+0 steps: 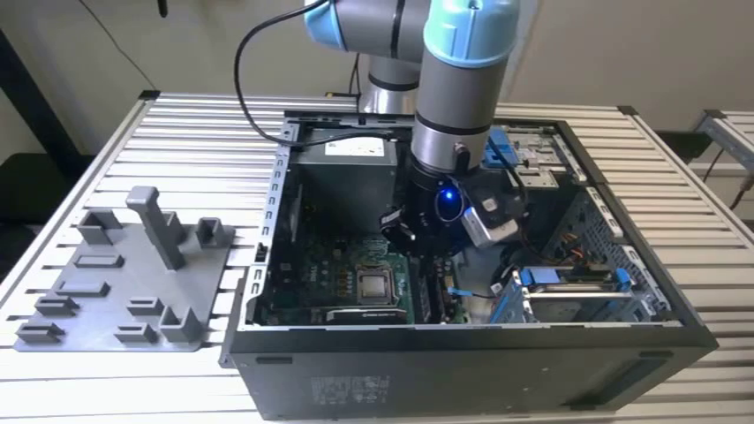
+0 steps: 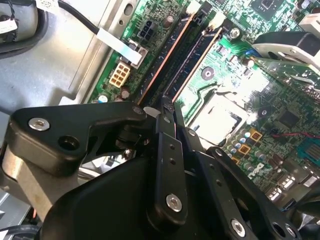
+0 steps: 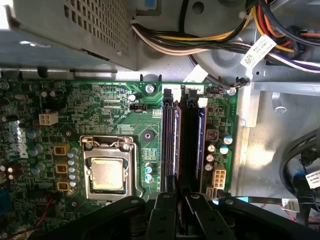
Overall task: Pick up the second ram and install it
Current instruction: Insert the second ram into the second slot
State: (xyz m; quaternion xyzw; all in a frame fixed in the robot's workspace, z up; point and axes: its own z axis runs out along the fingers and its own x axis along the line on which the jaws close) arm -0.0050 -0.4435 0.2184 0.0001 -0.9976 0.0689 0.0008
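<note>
black gripper jaws nearly closed on slim dark memory stick over motherboard's edge slot; misalignment risks incomplete seating.

A computer case sits on the table, a tray at the exterior view's left.

I work on a table made of long silver metal slats with thin grooves between them. Its top looks bright where light falls on it. Behind the table is a pale wall with a thin dark cable and a small dark thing hanging on it. A dark post stands past the table's far corner on the exterior view's left. Past the table's edge on the exterior view's right I see another slatted table, and dark floor in the gap between them.
</note>
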